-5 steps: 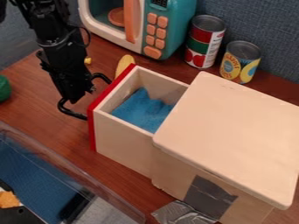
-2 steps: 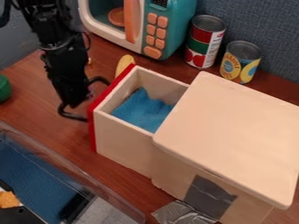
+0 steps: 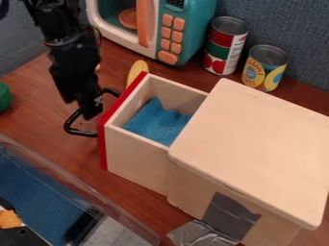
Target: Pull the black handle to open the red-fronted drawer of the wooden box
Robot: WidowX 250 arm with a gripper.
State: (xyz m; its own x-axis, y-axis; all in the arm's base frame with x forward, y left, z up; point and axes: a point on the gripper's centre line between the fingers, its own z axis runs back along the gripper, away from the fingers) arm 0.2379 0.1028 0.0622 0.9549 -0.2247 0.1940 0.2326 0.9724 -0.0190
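The black gripper (image 3: pixel 90 109) hangs at the upper left, against the inner side of the black looped handle (image 3: pixel 72 126) on the drawer's red front (image 3: pixel 103 139). The pale wooden drawer (image 3: pixel 136 153) stands pulled out to the left from a box with a flat, light top (image 3: pixel 254 149). A crumpled blue cloth (image 3: pixel 157 124) lies inside the drawer. Whether the gripper touches the handle or only overlaps it in view cannot be told.
Behind the drawer are a teal toy microwave (image 3: pixel 196 29), a red and green can (image 3: pixel 225 45), a yellow can (image 3: pixel 263 69) and a yellow oval item (image 3: pixel 137 72). A green object (image 3: pixel 4 96) lies far left; a clear-walled bin (image 3: pixel 48 168) occupies the lower left.
The gripper has shifted a little to the right and down. The drawer, with its handle and cloth, has moved slightly right and down, a bit farther into the box.
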